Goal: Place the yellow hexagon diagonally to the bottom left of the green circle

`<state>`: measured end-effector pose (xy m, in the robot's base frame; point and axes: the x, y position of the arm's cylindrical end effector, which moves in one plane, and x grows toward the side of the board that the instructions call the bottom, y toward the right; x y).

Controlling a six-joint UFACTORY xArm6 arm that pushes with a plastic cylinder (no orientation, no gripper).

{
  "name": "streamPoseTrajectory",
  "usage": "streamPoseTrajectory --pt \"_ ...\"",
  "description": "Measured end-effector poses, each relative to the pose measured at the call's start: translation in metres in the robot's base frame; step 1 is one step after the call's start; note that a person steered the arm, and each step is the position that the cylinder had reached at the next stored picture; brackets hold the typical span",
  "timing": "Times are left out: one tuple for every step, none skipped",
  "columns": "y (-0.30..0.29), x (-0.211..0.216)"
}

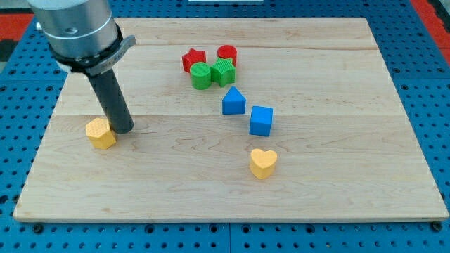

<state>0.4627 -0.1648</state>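
The yellow hexagon (100, 133) lies near the left edge of the wooden desk (337, 183), well apart from every other block. It is a low, six-sided piece in a warm orange-yellow, its flat top face paler than its shaded sides.

The arm carries no grasping tool, only a straight dark rod, so nothing is apart, together or clamped. The tip (124, 131) rests on the desk just beside the hexagon, at about 3 o'clock from it; whether the two touch cannot be told.

The green circle (201, 76) sits far off at roughly 2 o'clock from the hexagon, in a tight cluster near the top of the desk. A red star (193, 59) stands at its 11 o'clock, a green star (223, 71) at its 3 o'clock, and a red circle (227, 54) at its 1 o'clock.

A blue triangle (233, 102) lies at 5 o'clock from the cluster, a blue cube (261, 120) beyond it, and a yellow heart (263, 162) lower still.
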Motion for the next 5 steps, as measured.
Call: streamPoseTrajectory --pt "0.000 -0.027" --pt "-0.003 -0.035" --pt "0.001 -0.037" --pt "0.006 -0.039" --pt "-0.054 -0.012"
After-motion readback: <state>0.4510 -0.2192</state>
